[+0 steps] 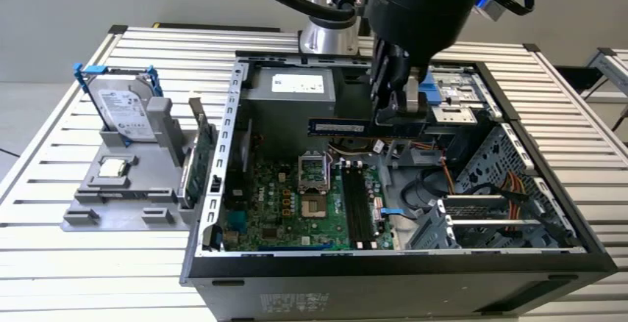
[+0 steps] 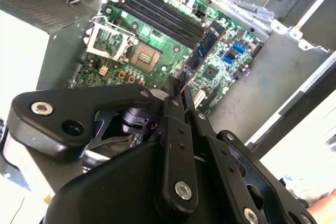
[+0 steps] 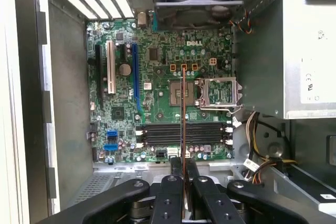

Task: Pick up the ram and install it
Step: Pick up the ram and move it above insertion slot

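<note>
In the exterior view my gripper [image 1: 395,120] hangs over the open computer case, shut on the ram [image 1: 339,126]. The ram is a dark blue strip held level above the motherboard [image 1: 284,204], and it sticks out toward the exterior view's left. In the second wrist view the ram [image 2: 206,46] reaches out from the gripper [image 2: 178,88] over the board. Seen edge-on in the first wrist view, the ram [image 3: 182,114] is a thin line crossing the black memory slots [image 3: 181,134], with the gripper [image 3: 183,163] clamped on it. The slots [image 1: 355,204] lie below, apart from the ram.
The case walls [image 1: 231,116] enclose the board, with a power supply [image 1: 290,87] at the back and a drive cage [image 1: 490,223] with cables on the exterior view's right. On the exterior view's left, a grey stand [image 1: 84,215] holds a hard drive [image 1: 128,112], a processor chip [image 1: 113,166] and a green card [image 1: 201,164].
</note>
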Available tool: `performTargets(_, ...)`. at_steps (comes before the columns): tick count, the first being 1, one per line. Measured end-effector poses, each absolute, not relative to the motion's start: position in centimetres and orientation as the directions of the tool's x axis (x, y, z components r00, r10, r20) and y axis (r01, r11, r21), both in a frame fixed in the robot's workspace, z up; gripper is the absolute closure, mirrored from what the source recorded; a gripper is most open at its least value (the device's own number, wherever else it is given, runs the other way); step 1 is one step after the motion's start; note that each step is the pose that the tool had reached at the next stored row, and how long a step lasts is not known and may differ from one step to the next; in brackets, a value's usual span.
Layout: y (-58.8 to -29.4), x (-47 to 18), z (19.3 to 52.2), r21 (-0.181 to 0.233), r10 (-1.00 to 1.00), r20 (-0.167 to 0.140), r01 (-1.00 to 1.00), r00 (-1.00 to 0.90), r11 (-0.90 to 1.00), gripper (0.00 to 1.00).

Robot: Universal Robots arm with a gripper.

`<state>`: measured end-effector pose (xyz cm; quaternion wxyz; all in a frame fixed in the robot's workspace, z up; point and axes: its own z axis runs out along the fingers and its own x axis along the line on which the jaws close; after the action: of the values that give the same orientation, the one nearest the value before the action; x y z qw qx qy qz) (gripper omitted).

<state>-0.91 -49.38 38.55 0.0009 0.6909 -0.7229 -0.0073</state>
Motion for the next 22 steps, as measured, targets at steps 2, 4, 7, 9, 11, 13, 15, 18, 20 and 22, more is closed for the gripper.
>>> performTargets(2, -49.4, -0.6, 38.5, 0.012, -0.999, -0.009, -0.999, -0.045, 0.045, 1.0)
performTargets(4, -49.4, -0.4, 38.5, 0.012, -0.999, -0.009, -0.999, -0.045, 0.045, 1.0)
performTargets(7, -49.4, -0.1, 38.5, 0.012, -0.999, -0.009, -0.999, -0.045, 0.045, 1.0)
performTargets(9, -49.4, 0.2, 38.5, 0.012, -0.999, -0.009, -0.999, -0.045, 0.045, 1.0)
performTargets(11, -49.4, 0.5, 38.5, 0.012, -0.999, -0.009, -0.999, -0.045, 0.045, 1.0)
performTargets(13, -49.4, 0.8, 38.5, 0.012, -0.999, -0.009, -0.999, -0.045, 0.045, 1.0)
performTargets(15, -49.4, 1.1, 38.5, 0.012, -0.999, -0.009, -0.999, -0.045, 0.045, 1.0)
performTargets(18, -49.4, 1.6, 38.5, 0.012, -0.999, -0.009, -0.999, -0.045, 0.045, 1.0)
performTargets(20, -49.4, 2.0, 38.5, 0.012, -0.999, -0.009, -0.999, -0.045, 0.045, 1.0)
performTargets(22, -49.4, 2.3, 38.5, 0.012, -0.999, -0.009, -0.999, -0.045, 0.045, 1.0)
